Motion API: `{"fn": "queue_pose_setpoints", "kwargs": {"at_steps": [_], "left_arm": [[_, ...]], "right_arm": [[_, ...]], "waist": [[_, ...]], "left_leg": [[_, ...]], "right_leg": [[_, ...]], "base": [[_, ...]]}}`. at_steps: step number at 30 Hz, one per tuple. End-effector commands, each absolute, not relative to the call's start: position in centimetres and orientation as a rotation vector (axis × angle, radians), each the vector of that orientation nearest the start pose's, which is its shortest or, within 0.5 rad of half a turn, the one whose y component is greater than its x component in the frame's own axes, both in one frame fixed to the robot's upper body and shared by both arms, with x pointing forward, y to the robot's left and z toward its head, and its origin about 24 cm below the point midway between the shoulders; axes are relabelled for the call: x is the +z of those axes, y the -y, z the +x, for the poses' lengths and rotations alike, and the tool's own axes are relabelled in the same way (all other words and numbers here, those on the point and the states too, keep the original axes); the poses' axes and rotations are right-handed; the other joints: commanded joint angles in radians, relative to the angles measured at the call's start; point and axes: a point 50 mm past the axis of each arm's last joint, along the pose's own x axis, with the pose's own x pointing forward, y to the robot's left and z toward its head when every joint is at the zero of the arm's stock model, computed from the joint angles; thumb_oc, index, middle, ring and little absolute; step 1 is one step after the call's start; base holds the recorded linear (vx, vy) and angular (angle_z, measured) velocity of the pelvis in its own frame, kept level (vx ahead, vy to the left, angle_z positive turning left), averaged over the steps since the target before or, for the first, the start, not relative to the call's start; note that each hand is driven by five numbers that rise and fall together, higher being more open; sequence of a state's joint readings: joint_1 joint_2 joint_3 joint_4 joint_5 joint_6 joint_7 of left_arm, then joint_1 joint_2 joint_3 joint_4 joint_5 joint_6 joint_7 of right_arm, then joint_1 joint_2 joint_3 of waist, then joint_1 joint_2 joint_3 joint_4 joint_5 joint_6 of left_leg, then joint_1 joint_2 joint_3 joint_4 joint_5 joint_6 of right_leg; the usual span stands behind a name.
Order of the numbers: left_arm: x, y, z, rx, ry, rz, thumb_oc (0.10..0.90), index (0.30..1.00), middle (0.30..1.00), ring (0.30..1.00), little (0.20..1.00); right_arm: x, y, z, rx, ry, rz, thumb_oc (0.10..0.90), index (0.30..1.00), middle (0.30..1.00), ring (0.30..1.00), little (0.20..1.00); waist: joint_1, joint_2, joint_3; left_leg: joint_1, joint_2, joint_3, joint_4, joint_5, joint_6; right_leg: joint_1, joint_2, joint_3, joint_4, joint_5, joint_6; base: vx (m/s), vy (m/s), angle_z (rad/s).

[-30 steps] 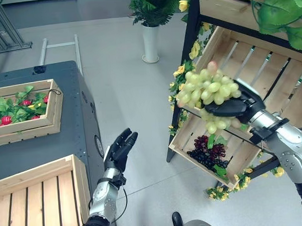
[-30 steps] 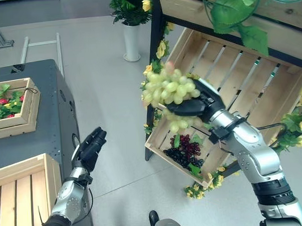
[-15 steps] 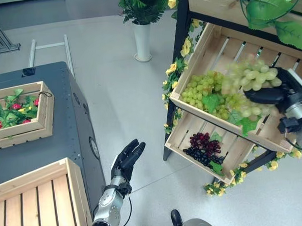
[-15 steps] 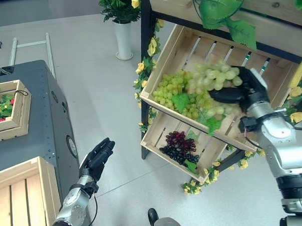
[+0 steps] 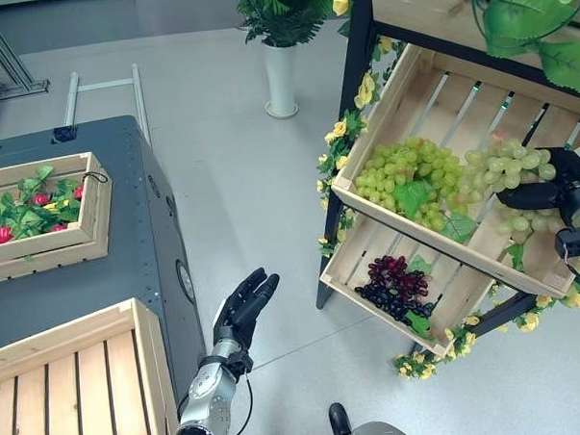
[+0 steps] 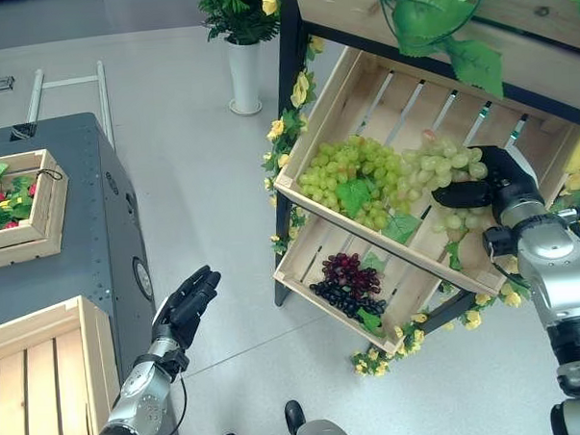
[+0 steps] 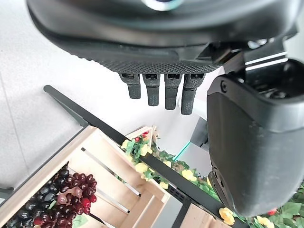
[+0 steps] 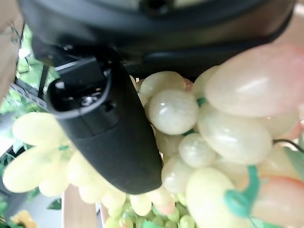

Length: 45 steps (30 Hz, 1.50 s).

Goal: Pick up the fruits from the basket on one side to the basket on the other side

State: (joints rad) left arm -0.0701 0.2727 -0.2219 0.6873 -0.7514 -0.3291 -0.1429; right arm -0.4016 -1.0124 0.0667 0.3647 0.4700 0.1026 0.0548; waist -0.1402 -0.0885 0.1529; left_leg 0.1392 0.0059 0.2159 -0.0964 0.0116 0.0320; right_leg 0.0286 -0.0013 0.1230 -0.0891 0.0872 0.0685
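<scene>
On the shelf's upper crate (image 5: 429,96) the right hand (image 6: 500,184) curls its fingers round pale grapes (image 6: 442,167); the left hand (image 5: 244,301) hangs with fingers straight.

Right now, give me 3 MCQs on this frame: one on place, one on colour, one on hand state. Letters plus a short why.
1. Where is the pale grape bunch held by the right hand?
A. over the upper slanted crate
B. in the crate on the grey cabinet
C. on the floor

2. What colour are the grapes in the lower crate?
A. green
B. dark purple and red
C. yellow

3. What is the left hand doing?
A. clamped on a crate edge
B. pinching a leaf
C. open, holding nothing

Answers:
1 A, the bunch sits in the upper crate beside the green grapes.
2 B, the dark grapes lie there.
3 C, its fingers are straight, over the floor by the cabinet.
</scene>
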Motion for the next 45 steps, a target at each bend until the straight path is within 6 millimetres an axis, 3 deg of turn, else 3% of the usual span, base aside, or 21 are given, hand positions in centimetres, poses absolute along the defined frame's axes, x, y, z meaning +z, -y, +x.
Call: {"fn": "queue_pose_setpoints", "kwargs": {"at_steps": [1,16,24,27,28,35,45], "left_arm": [[-3.1,-19.6,25.6,-0.067,-0.157,-0.299,0.8,0.9,0.9,0.9,0.9],[-3.1,-19.5,25.6,-0.055,-0.153,-0.307,0.8,0.9,0.9,0.9,0.9],[-3.5,-20.1,25.1,-0.024,-0.166,-0.313,0.8,0.9,0.9,0.9,0.9],[-3.7,-20.1,24.9,-0.019,-0.173,-0.312,0.8,0.9,0.9,0.9,0.9],[-4.0,-20.2,24.7,-0.01,-0.177,-0.311,0.8,0.9,0.9,0.9,0.9],[-4.1,-20.1,24.7,0.023,-0.171,-0.33,0.8,0.9,0.9,0.9,0.9],[-4.5,-19.5,24.1,0.026,-0.189,-0.335,0.8,0.9,0.9,0.9,0.9]], "right_arm": [[26.4,35.5,31.1,-0.258,0.229,-0.59,0.8,0.9,0.9,0.9,0.9],[26.2,35.2,30.8,-0.26,0.236,-0.676,0.8,0.9,0.9,0.9,0.9],[26.8,33.9,30.2,-0.244,0.314,-0.741,0.8,0.9,0.9,0.9,0.9],[27.2,32.8,29.8,-0.225,0.373,-0.783,0.8,0.9,0.9,0.9,0.9],[27.7,30.9,29.0,-0.181,0.464,-0.822,0.8,0.9,0.9,0.9,0.9],[27.0,25.2,25.8,0.06,0.63,-0.839,0.8,0.9,0.9,0.9,0.9],[24.1,21.3,23.8,0.346,0.67,-0.69,0.8,0.9,0.9,0.9,0.9]], "waist": [[0.052,-0.033,-0.083],[0.043,-0.03,-0.076],[0.027,-0.027,-0.084],[0.018,-0.024,-0.087],[0.002,-0.018,-0.088],[-0.04,0.009,-0.09],[-0.048,0.037,-0.099]], "left_leg": [[-0.015,-0.031,-0.072,0.009,-0.084,0.01],[-0.017,-0.03,-0.067,0.009,-0.087,0.008],[-0.015,-0.027,-0.059,0.009,-0.089,0.009],[-0.015,-0.026,-0.053,0.009,-0.089,0.009],[-0.016,-0.026,-0.044,0.009,-0.091,0.01],[-0.011,-0.025,-0.017,0.009,-0.099,0.011],[-0.003,-0.026,0.007,0.009,-0.1,0.01]], "right_leg": [[0.025,0.028,-0.045,0.002,-0.008,-0.017],[0.02,0.031,-0.036,0.002,-0.013,-0.017],[0.017,0.035,-0.025,0.002,-0.015,-0.017],[0.016,0.036,-0.019,0.002,-0.016,-0.016],[0.012,0.037,-0.009,0.002,-0.016,-0.015],[0.008,0.037,0.018,0.002,-0.019,-0.012],[0.009,0.031,0.02,0.002,-0.02,-0.01]], "base": [[-0.01,-0.013,0.05],[0.0,-0.001,0.0],[0.0,0.0,0.0],[0.0,-0.004,-0.01],[0.0,0.0,0.0],[0.0,0.003,-0.03],[0.0,-0.001,-0.07]]}}
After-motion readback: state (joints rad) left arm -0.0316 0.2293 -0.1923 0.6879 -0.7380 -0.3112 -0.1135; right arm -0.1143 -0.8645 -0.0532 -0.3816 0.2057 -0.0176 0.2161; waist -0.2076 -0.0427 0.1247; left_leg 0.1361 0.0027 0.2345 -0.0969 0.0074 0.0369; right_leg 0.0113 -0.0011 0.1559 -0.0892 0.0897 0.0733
